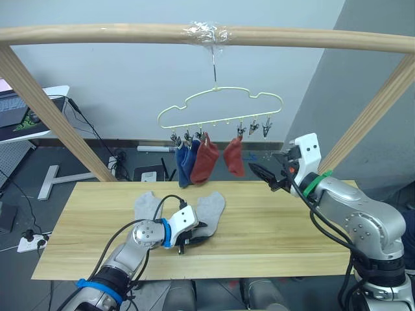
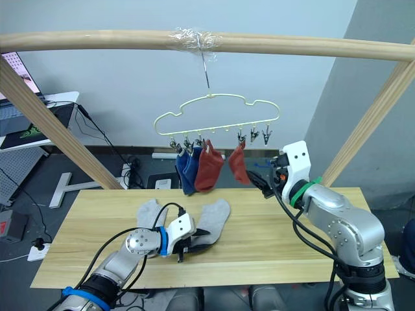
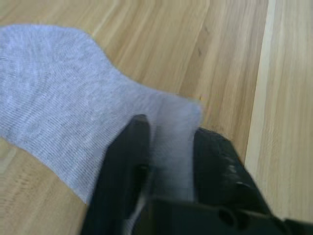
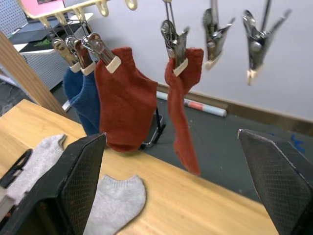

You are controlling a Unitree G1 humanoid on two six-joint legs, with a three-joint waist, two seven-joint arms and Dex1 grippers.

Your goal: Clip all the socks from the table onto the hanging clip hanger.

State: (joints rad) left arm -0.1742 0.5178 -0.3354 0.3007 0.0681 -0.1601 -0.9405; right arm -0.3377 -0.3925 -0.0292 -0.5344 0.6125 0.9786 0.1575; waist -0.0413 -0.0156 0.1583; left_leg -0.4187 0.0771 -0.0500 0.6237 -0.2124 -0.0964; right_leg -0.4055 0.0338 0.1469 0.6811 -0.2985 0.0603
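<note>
Left gripper [image 3: 166, 147] jaws release grey sock [image 1: 209, 208] edge on table [image 1: 272, 233]; right gripper [image 4: 181, 186] jaws open, waiting near hanger [image 1: 220, 107].

The table [image 1: 272, 240] is showing pale wooden planks with a smooth, matt grain. The grey socks [image 1: 211, 207] are looking like soft, finely ribbed knit cloth, and so are the red socks [image 4: 128, 105] and blue socks [image 4: 83, 100]. The clips [image 4: 215, 34] are gleaming as bare metal on a thin, glossy yellow hanger [image 1: 224, 103]. The pole [image 1: 97, 34] is showing smooth wood, wrapped with shiny clear tape [image 1: 206, 32].
</note>
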